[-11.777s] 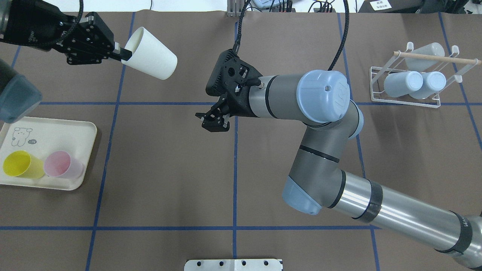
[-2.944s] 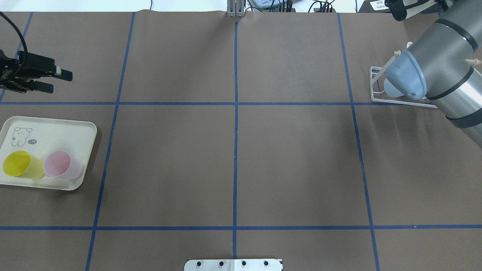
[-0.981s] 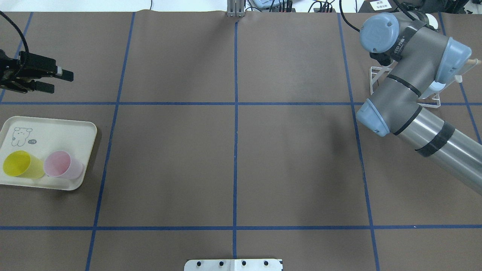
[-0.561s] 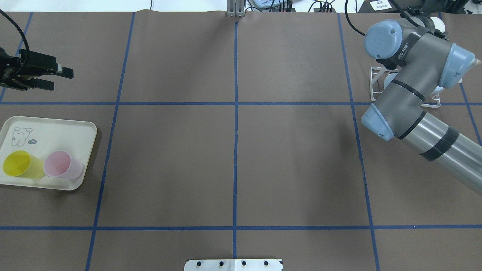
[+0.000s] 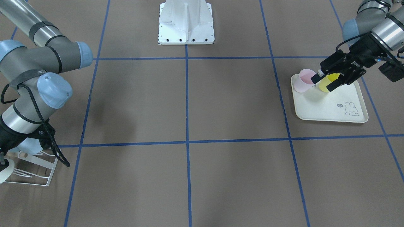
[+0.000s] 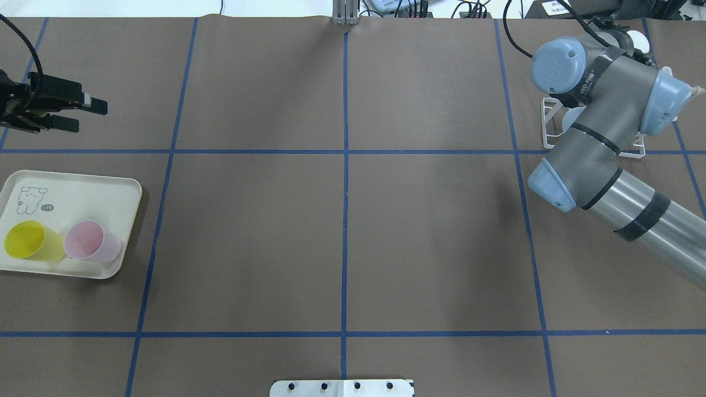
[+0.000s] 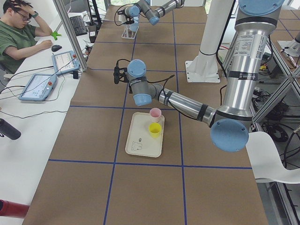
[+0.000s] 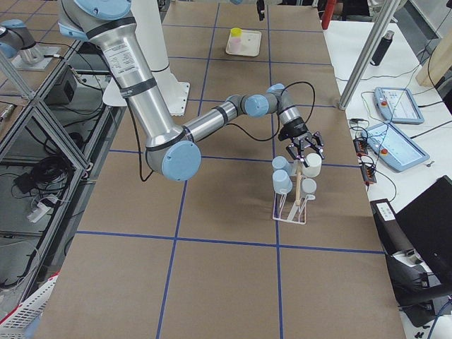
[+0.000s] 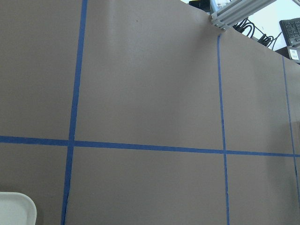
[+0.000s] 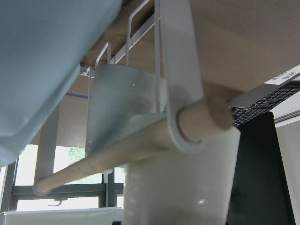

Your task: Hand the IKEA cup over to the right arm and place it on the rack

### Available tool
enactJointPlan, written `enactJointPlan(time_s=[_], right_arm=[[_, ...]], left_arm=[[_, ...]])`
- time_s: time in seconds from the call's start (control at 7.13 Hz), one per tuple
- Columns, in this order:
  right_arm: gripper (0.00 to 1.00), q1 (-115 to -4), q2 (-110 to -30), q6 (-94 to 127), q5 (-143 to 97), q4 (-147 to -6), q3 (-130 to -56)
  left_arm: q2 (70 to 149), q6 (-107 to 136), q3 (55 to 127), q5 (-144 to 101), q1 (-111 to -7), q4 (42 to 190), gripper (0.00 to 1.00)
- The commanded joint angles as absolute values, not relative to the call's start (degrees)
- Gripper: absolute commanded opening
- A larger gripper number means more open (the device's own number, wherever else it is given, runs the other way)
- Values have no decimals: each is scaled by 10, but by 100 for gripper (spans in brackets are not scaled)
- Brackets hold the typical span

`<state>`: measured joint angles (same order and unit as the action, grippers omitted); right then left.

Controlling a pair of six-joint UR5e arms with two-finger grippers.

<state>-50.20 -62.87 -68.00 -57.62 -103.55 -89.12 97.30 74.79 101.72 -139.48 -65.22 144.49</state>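
White cup [image 10: 178, 187] — by wooden rod [image 10: 117, 157] of white wire rack [image 10: 177, 61]

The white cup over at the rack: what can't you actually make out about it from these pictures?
- white cup: whether it sits on a prong; tiny in the right-side view, cut by the left edge in the front view.
- right gripper: partly open; the right arm hides it from overhead.
- rack: mostly covered by that arm from overhead.
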Motion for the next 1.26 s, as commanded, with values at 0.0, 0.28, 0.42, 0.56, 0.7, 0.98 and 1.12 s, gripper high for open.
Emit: enactJointPlan(time_s=[0.0, 0.28, 0.42, 0.56, 0.7, 0.98, 1.12], right_arm=[[62, -495, -633, -668, -572, -1036, -890], [81, -482, -637, -658, -570, -1036, -889], [88, -479, -635, -658, -570, -1035, -888], [93, -478, -634, -659, -570, -1035, -886], [98, -478, -632, -660, -570, -1035, -885], [98, -480, -626, -660, -570, -1035, -887], [98, -491, -614, -663, -571, -1035, -893]], left_arm=[[973, 748, 1017, -1395, -652, 1445, 100], [973, 748, 1017, -1395, -652, 1445, 100], [973, 748, 1017, -1395, -652, 1445, 100], [973, 748, 1016, -1395, -652, 1445, 100], [973, 748, 1016, -1395, -652, 1445, 100], [974, 748, 1015, -1394, -651, 1445, 100], [973, 748, 1015, -1394, -651, 1445, 100]])
